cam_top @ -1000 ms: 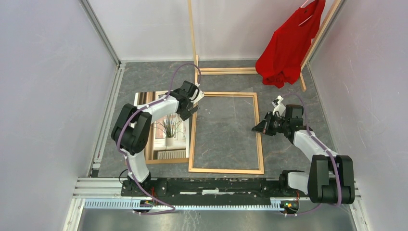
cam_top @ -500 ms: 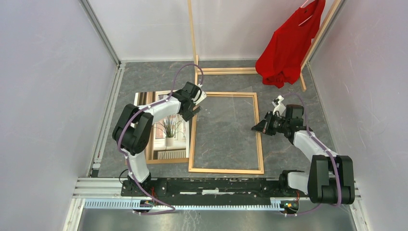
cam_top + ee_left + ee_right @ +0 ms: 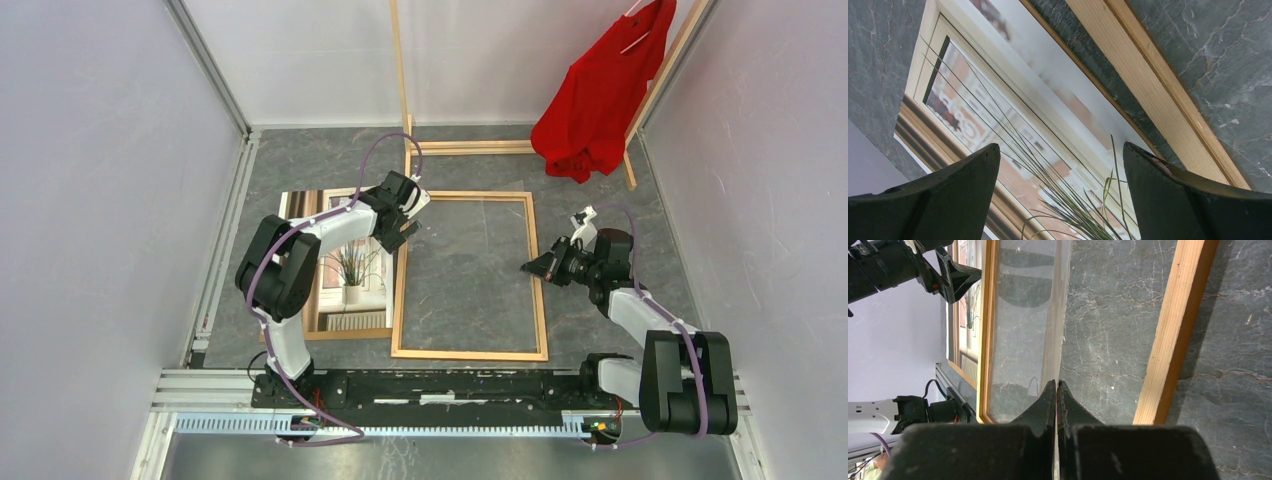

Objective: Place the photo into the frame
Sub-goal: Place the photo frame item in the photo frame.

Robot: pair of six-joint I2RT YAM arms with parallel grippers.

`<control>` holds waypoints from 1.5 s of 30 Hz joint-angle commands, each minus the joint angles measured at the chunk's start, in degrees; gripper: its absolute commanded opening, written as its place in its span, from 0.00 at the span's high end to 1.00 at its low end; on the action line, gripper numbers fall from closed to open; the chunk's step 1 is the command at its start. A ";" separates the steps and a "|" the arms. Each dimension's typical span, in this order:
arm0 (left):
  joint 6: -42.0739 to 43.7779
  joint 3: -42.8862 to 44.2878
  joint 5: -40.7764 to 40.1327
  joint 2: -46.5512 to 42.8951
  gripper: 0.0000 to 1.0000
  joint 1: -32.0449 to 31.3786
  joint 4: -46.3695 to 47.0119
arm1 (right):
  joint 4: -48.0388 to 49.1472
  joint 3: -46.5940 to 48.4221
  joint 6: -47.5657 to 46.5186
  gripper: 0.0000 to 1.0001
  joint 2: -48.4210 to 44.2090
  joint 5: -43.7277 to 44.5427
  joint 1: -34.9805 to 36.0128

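Photo [image 3: 350,272] lies on the desk [image 3: 300,170] at 9 o'clock of the frame [image 3: 470,354], long axes both 12 to 6. Left claw [image 3: 402,222], nearer, hangs wide open and empty over its 3 o'clock edge; right claw [image 3: 533,267], pinched shut, sits by the frame's 3 o'clock rail.

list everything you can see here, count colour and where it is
large rectangular photo print of a window and potted plant: one, multicoloured, flat on the table, left of the frame
plain brown backing panel: one, brown, edges showing under the photo
large rectangular frame of thin wooden strips: one, orange-brown, flat mid-table
clear sheet: one, see-through, within the frame
red shirt: one, red, hanging far right
pale wooden rack: one, light wood, far edge
marbled table: one, dark grey
left claw: one, black, open above the photo
right claw: one, black, shut, at the frame's right side
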 commanded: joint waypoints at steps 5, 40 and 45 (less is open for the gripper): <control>-2.78 -0.89 3.21 1.64 0.02 -0.31 2.18 | 3.78 -0.47 0.01 1.00 0.21 0.20 0.17; -2.61 -0.34 2.77 1.14 0.01 -0.31 2.25 | -24.81 15.83 -13.84 0.06 -3.27 28.37 10.17; -3.56 1.18 3.23 1.95 0.01 -1.03 1.97 | -22.92 15.80 -12.60 0.06 -2.21 26.39 10.31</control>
